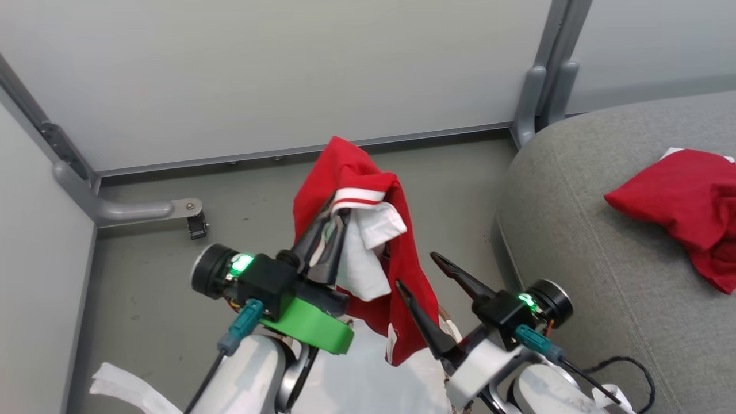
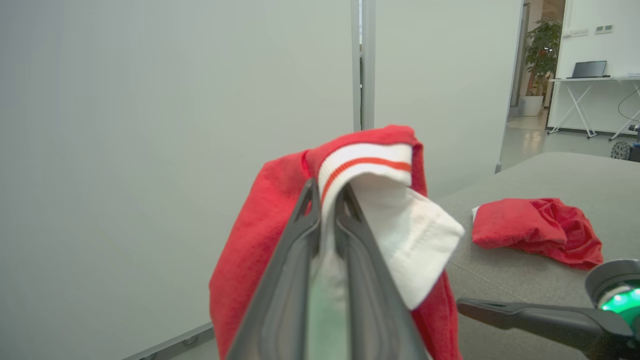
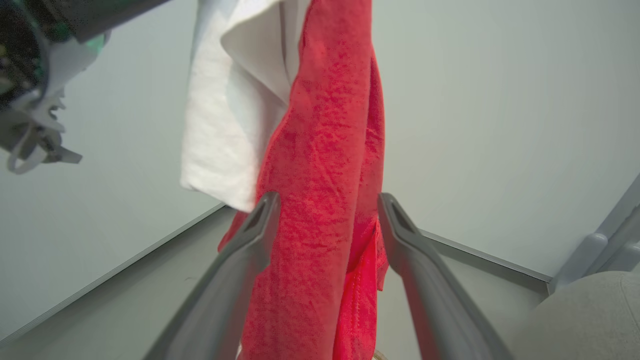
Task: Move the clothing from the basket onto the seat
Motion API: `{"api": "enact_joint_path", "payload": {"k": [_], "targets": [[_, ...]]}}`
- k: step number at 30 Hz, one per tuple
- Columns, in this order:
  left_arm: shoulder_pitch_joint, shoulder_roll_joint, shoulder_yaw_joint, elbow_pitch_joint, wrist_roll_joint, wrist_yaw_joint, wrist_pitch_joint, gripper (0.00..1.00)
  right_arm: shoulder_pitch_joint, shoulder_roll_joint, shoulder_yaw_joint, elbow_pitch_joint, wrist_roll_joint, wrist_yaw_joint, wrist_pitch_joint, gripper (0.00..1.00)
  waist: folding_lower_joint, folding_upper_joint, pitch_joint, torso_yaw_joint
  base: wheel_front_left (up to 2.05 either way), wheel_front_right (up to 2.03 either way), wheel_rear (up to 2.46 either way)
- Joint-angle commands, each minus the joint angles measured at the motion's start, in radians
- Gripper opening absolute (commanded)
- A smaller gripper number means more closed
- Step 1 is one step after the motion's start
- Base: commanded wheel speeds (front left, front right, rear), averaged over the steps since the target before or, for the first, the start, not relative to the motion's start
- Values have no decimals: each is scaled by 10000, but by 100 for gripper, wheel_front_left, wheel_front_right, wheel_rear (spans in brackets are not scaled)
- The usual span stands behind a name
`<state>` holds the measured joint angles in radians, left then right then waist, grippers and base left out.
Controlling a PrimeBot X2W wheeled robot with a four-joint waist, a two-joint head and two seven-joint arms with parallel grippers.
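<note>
My left gripper (image 1: pixel 332 229) is shut on the white striped trim of a red garment (image 1: pixel 345 172), held up in the air; the cloth hangs down past my right gripper (image 1: pixel 417 269). In the left wrist view the gripper (image 2: pixel 328 192) pinches the trim and the garment (image 2: pixel 260 240) drapes over it. The right gripper (image 3: pixel 327 200) stands open with the hanging garment (image 3: pixel 325 150) between its fingers. A second red garment (image 1: pixel 684 201) lies crumpled on the grey seat (image 1: pixel 575 230) at the right. The basket is mostly hidden under my arms; its white liner (image 1: pixel 368 379) shows at the bottom.
Grey partition walls close in the back and left, with a metal foot and small caster (image 1: pixel 197 227) on the floor. A partition post (image 1: pixel 543 86) stands by the seat's far corner. A black cable (image 1: pixel 627 365) lies on the seat near my right wrist.
</note>
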<state>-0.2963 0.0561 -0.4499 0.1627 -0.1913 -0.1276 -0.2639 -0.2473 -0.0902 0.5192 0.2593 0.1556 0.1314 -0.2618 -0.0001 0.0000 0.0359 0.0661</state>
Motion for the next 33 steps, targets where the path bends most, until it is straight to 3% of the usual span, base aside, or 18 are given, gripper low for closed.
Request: {"api": "enact_joint_path", "payload": {"k": [1,8,9,10,16,17,18,19,25,33], "targets": [[186,-15,-140,-41,-99,-39,-7,0,-243,-38,163,59,84,-14,-47,100,1,0,-13,240,0,0,0],[-2,-45,-989,6,-404,-33,-7,0,-1278,177,368,926,-159,-14,-47,100,1,0,92,891,0,0,0],[-72,-50,-1209,19,-521,-34,-7,0,-1429,252,301,1207,-100,-14,-47,20,1,0,112,1064,0,0,0],[-100,-52,-1339,9,-600,-34,-8,0,-1509,287,214,1317,-29,-14,-46,0,1,0,123,1160,0,0,0],[-23,-52,-1439,217,-827,-35,-7,0,-1511,357,97,1353,251,-14,-47,0,1,0,156,1306,0,0,0],[47,-50,-1375,279,-884,-35,-7,10,-1410,356,1,1278,295,-14,-47,0,1,0,155,1264,0,0,0],[138,-51,-1314,355,-940,-35,-7,45,-1271,355,-124,1154,338,-14,-49,0,1,0,169,1171,0,0,0],[165,-56,-1236,410,-905,-34,-7,100,-1184,360,-205,1042,355,-14,-49,0,1,0,184,1077,0,0,0],[242,-49,-816,749,-672,-33,-7,100,-592,365,-1129,316,378,-14,-49,0,1,0,348,-94,0,0,0],[279,-45,-338,988,-514,-34,-7,100,-318,341,-2157,-550,211,-14,-47,0,1,0,768,-2396,0,0,0]]}}
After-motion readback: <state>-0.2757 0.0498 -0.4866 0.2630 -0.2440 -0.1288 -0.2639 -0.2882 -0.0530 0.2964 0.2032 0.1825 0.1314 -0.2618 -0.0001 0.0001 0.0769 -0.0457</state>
